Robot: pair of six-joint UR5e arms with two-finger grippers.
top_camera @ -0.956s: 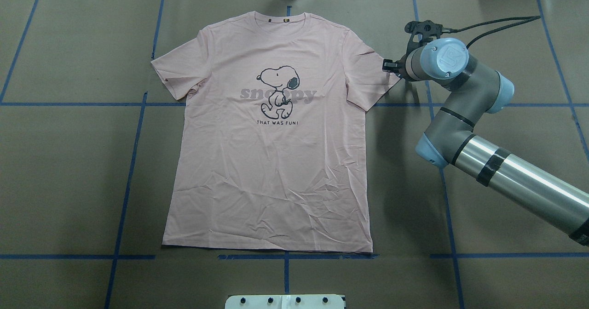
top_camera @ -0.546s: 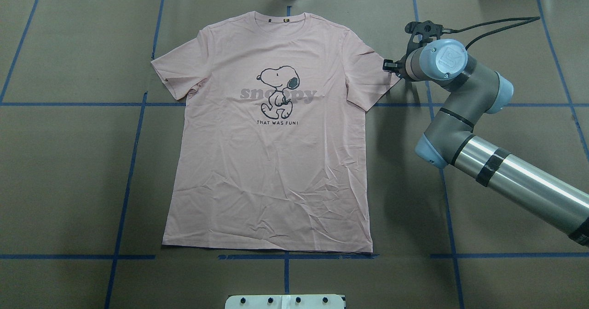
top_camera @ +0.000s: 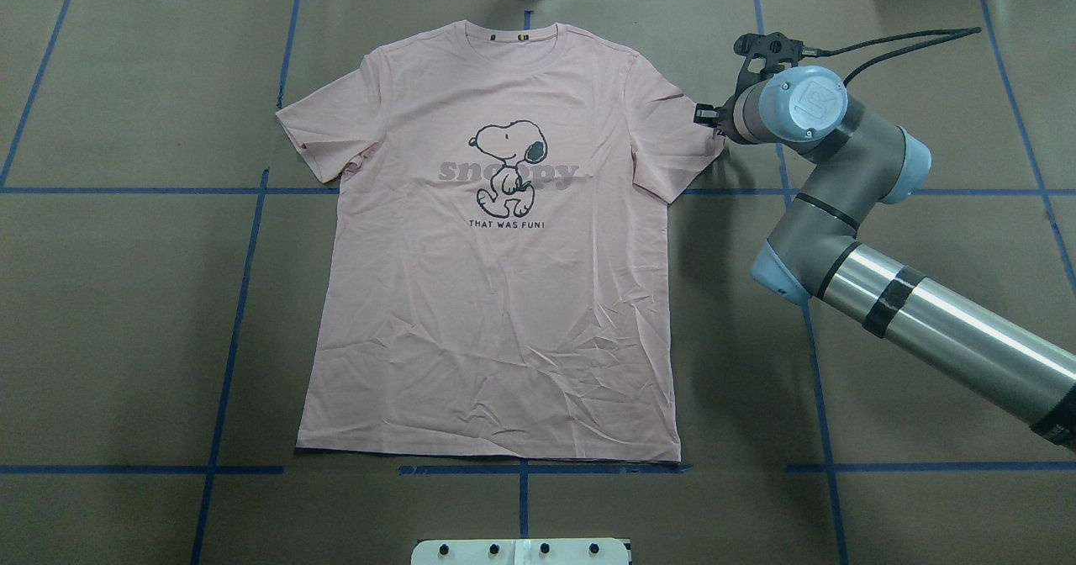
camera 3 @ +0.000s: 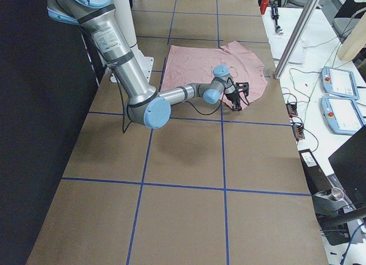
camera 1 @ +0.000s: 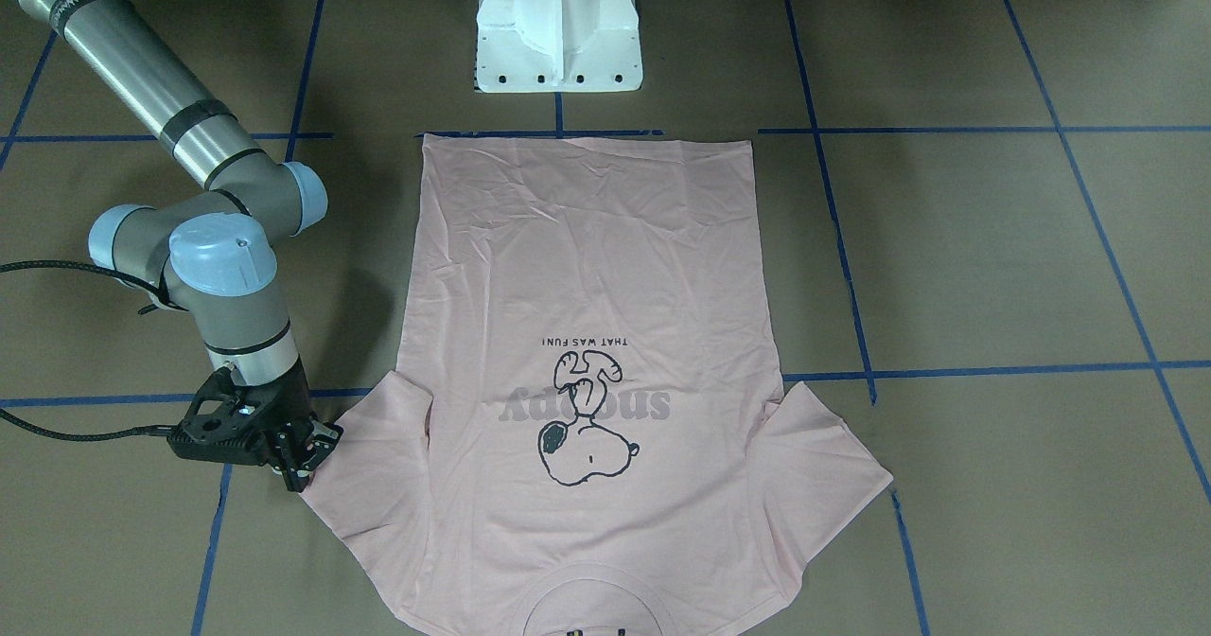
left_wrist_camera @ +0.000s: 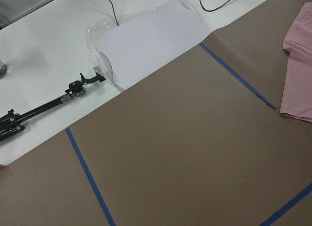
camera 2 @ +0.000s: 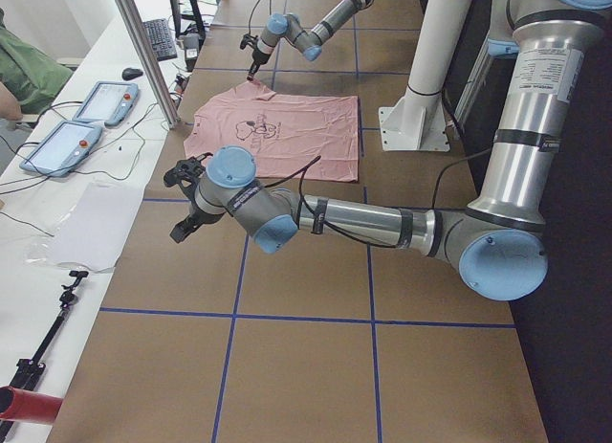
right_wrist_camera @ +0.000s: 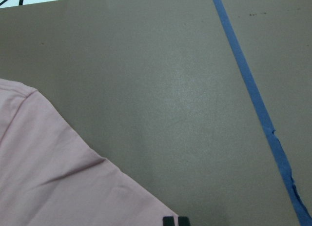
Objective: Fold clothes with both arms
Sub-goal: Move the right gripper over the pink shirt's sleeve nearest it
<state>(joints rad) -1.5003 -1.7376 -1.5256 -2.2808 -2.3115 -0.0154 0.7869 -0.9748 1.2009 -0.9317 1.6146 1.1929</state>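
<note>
Overhead exterior gives me the pale pink T-shirt (top_camera: 496, 313) lying flat and face up on the brown paper-covered table (top_camera: 126, 296). Its collar points away from the robot and its hem lies just short of a blue tape line (top_camera: 242, 296) on the near side. The cartoon dog (top_camera: 507, 166) and the grey lettering sit on the chest, and both sleeves are spread out to the sides.

My right arm (top_camera: 925, 321) reaches in from that view's right. The right gripper (top_camera: 703, 117) is low at the outer edge of the sleeve (top_camera: 672, 128) on the robot's right. The front-facing view puts its fingertips at the tip of that sleeve. The jaws are nearly shut, pinching the cloth. The right wrist camera shows the sleeve's corner on the paper, with two small black marks (right_wrist_camera: 175, 221) side by side at the bottom edge. They are the gripper's fingertips.

My left arm (camera 2: 354, 218) shows only in the exterior left view, stretched high over the table. The left gripper (camera 2: 178, 232) hangs above bare paper, apart from the shirt, and I cannot tell how its jaws stand. Its wrist camera catches only the other sleeve at the right edge.
</note>
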